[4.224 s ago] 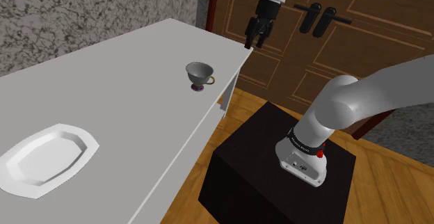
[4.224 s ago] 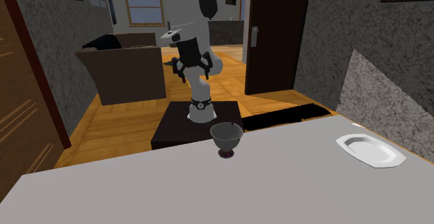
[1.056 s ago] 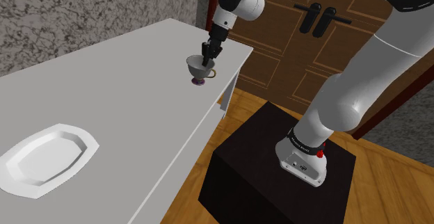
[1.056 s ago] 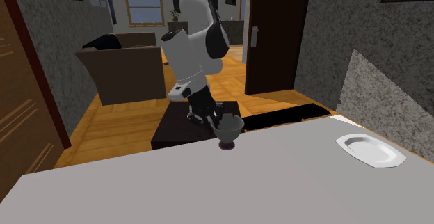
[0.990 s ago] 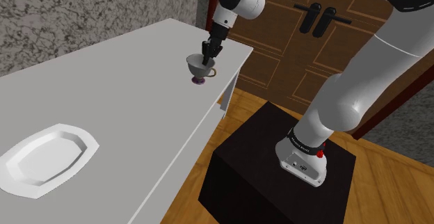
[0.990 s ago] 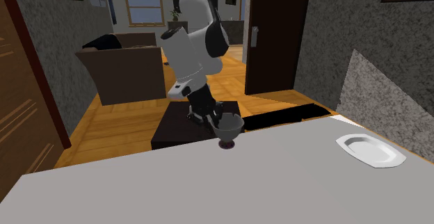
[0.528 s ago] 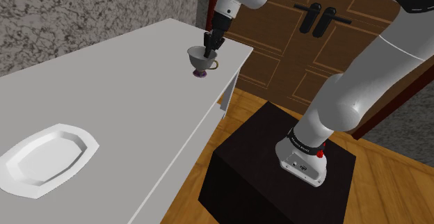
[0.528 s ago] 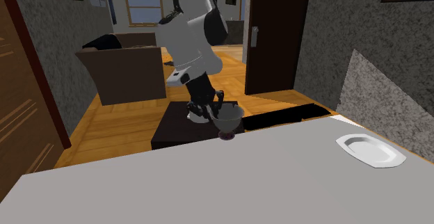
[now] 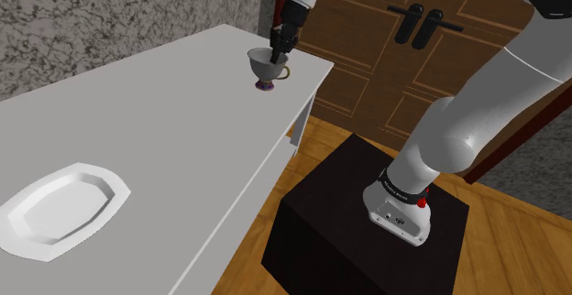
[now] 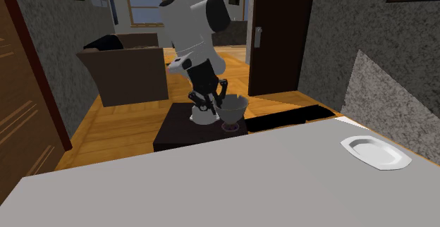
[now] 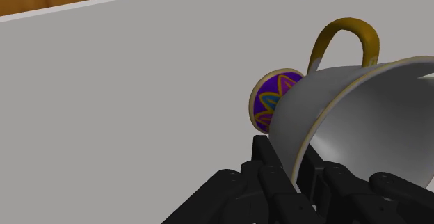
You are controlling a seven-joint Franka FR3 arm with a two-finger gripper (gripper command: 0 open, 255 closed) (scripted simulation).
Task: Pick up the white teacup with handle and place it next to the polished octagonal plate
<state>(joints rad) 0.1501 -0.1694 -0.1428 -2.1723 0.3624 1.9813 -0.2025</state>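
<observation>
The white, gold-handled teacup (image 9: pixel 264 65) hangs tilted over the far end of the desk (image 9: pixel 165 110), well apart from the white octagonal plate (image 9: pixel 64 209) lying flat.

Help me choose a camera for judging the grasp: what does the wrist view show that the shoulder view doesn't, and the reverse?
Wrist view: the black fingers clasp the teacup at its rim, one outside the wall, one inside. A colourful flower pattern on purple covers the upper side of its foot.
Shoulder view: the white octagonal plate lies far along the table from the cup, and the black stand sits before brown wooden doors.
Both: the teacup with its golden-brown handle, the gripper shut on it, and the white table.
</observation>
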